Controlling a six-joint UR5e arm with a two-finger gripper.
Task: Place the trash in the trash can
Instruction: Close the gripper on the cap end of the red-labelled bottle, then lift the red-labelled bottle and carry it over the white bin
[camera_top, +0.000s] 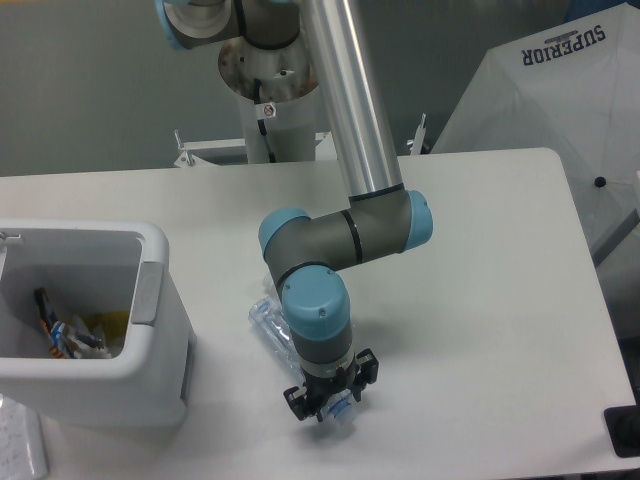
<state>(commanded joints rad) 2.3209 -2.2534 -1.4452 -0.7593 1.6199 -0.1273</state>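
- Currently, nearest the front edge of the white table (480, 300), the black two-finger gripper (332, 402) points straight down, its jaws set narrow around a small clear plastic bottle with a blue cap (338, 410); only the blue end shows between the fingers, and a firm grip cannot be confirmed.
- Just behind the gripper, the rest of the same clear plastic bottle (268, 322) lies on its side on the table, partly hidden by the blue-and-grey wrist joint (315, 315); its label colour cannot be read.
- Judged status: the pick of the bottle is in hand; lift, transfer and release remain.
- At the table's left edge stands the boxy white plastic trash can with a grey strip (150, 295), well apart from the gripper. Mixed coloured items (70, 330) lie inside; the bottle does not appear to be among them.
- At the far edge, the silver arm tube (345, 90) rises out of the top of the picture.
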